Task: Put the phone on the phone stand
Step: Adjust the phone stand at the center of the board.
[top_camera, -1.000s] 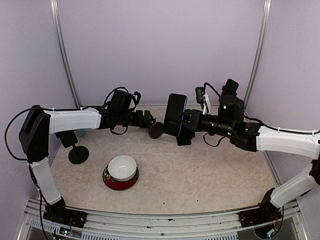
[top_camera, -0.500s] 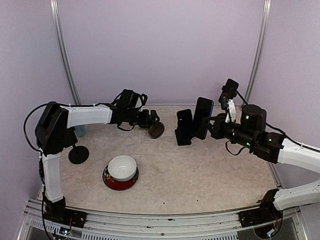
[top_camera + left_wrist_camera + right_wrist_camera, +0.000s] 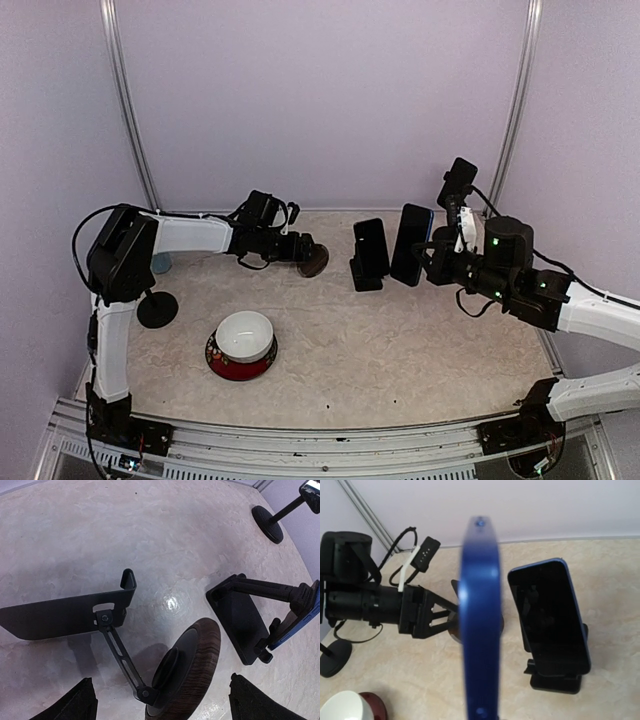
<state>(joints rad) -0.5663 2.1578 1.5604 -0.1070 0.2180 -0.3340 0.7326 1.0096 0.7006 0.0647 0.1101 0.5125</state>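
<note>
At three o'clock of the black stand (image 3: 365, 281), right gripper (image 3: 428, 260) clamps a blue-edged phone (image 3: 411, 244); left gripper (image 3: 297, 247) gapes wide beside a tipped wood-disc stand (image 3: 197, 655).

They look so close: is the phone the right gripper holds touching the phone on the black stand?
Apart. The right wrist view shows bare table between the held phone and the standing phone.

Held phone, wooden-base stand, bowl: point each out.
held phone (image 3: 411, 244), top external view, middle of its dark flat side
wooden-base stand (image 3: 205, 652), left wrist view, wood rim of the round base
bowl (image 3: 245, 333), top external view, white inside
</note>
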